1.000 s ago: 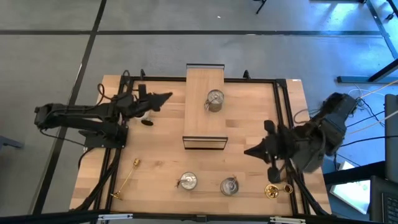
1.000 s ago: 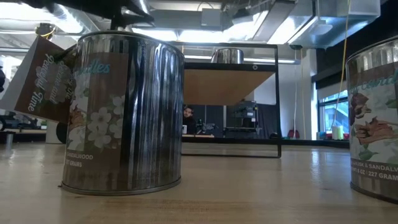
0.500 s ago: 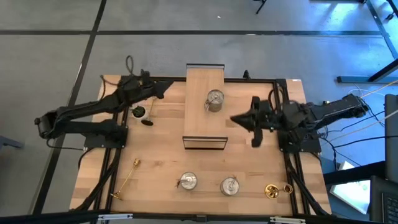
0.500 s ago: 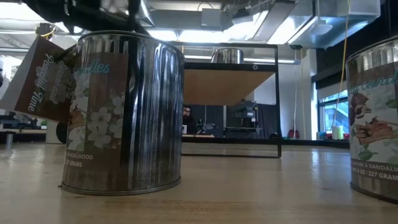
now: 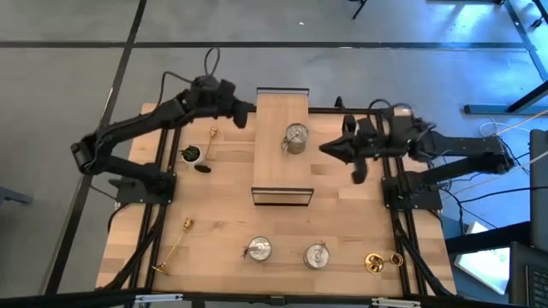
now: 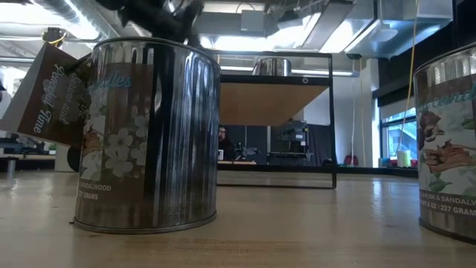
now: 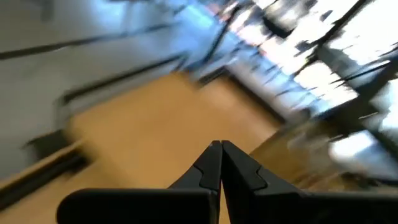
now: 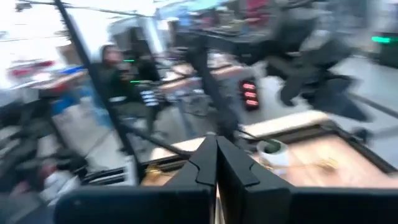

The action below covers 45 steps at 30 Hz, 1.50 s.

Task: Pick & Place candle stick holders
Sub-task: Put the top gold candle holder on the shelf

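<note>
Three silver holders (image 5: 296, 137) – three gold candlesticks (image 5: 174, 248).

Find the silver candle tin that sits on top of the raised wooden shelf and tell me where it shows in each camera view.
High view: the silver tin sits on the wooden shelf, about midway along it.
Low view: the tin shows upper centre, atop the shelf.
Left wrist view: too blurred to tell.
Right wrist view: not in it.
Shared landmark: the wooden shelf with its black frame.

High view straight down over table (image 5: 223, 214), low view level, near silver tins, both sharing raised shelf (image 5: 281, 128).
</note>
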Each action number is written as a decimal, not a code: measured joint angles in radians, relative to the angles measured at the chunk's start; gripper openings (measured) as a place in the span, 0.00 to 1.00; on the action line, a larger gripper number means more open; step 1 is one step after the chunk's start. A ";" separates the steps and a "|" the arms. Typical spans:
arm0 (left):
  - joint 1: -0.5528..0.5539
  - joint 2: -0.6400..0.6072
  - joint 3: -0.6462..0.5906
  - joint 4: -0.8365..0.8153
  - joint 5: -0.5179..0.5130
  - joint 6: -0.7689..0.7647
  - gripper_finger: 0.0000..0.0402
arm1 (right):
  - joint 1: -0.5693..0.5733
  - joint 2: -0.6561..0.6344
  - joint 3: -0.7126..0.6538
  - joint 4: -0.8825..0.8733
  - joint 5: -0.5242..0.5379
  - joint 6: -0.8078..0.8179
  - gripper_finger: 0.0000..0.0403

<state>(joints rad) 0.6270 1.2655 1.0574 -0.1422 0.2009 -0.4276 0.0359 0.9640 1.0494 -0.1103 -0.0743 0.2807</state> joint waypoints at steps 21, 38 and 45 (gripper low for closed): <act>0.009 0.294 0.438 -0.925 -0.255 0.091 0.00 | -0.103 -0.121 -0.134 0.030 -0.302 -0.018 0.01; 0.048 0.436 0.438 -1.245 -0.363 -0.208 0.00 | -0.097 -0.126 -0.134 0.013 -0.383 0.026 0.01; 0.181 0.450 0.438 -1.247 -0.271 -0.196 0.00 | -0.057 -0.125 -0.134 0.013 -0.383 0.034 0.01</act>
<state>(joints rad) 0.8076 1.7153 1.4952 -1.3888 -0.0706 -0.6231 -0.0210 0.8386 0.9154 -0.0974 -0.4571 0.3150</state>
